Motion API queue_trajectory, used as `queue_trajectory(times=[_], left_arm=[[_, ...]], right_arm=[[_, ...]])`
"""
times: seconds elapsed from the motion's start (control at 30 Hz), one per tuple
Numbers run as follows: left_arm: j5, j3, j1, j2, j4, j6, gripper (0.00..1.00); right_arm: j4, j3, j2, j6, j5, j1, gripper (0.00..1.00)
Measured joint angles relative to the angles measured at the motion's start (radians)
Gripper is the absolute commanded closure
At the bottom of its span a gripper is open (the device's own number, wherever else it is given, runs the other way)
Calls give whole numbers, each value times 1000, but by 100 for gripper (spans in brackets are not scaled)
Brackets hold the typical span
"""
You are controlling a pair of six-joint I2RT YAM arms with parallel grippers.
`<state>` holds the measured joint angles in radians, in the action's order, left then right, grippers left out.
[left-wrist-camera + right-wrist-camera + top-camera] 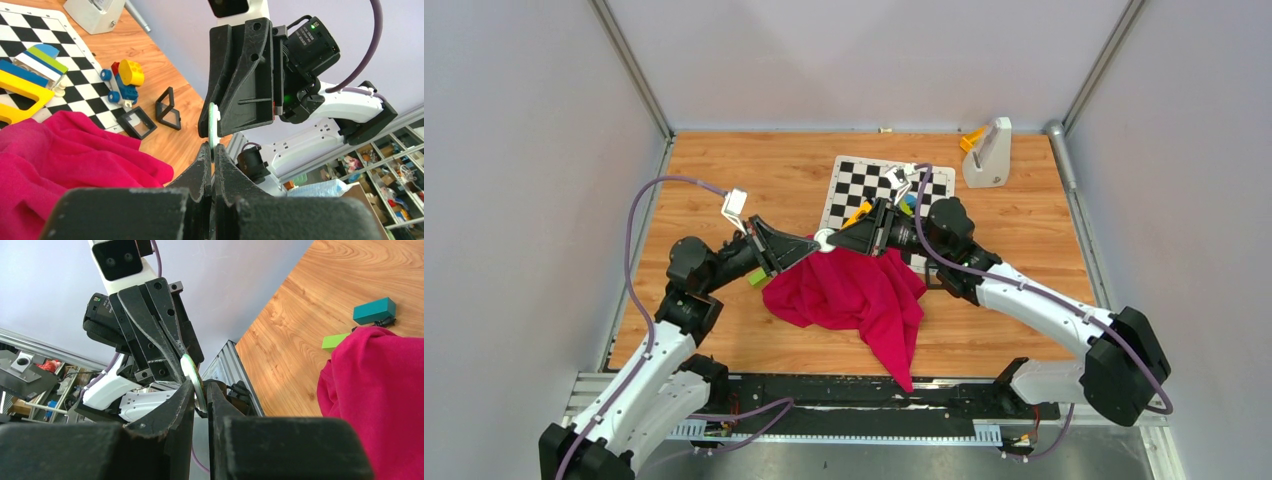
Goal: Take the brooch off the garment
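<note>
The top external camera looks down from above and behind the arm bases, far enough back to take in the whole table [724,180]. The left wrist camera sits close behind the left gripper [210,150] and faces along it across the table, toward the chequered board [85,67]. The right wrist camera peers along the right gripper [200,390] the opposite way, seemingly tilted upward. All three views share the brooch [822,238] and the garment [854,290].

One brooch [213,125], one garment [854,290], two black frames [137,123] [168,109] (hollow squares), one chequered board [864,180].
</note>
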<state>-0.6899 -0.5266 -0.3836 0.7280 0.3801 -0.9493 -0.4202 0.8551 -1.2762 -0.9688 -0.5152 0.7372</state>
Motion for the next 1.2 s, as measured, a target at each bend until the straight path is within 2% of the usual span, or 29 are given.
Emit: queue_trajectory(times=[0.13,0.2,0.47,0.6,0.73,0.93,1.07,1.2], left_arm=[[7,0,-3,-9,-19,14,100],[8,0,-5,-15,-31,17,100],[15,-2,-9,-46,-86,61,100],[30,-11,-10,-42,-168,136,100],[95,-9,-51,-8,-246,211,100],[227,-12,-257,189,-280,306,100],[283,-82,-353,438,-285,348,100],[407,-189,-366,664,-335,358,100]], right_arm=[[-10,-23,16,-12,32,8,96],[-20,-39,25,-19,46,14,91],[-13,-47,29,-18,89,3,46],[55,-69,74,13,134,-13,37],[187,-95,183,68,172,-42,35],[506,-111,363,173,203,-227,9],[735,-117,457,248,274,-339,7],[914,-115,458,285,346,-399,0]])
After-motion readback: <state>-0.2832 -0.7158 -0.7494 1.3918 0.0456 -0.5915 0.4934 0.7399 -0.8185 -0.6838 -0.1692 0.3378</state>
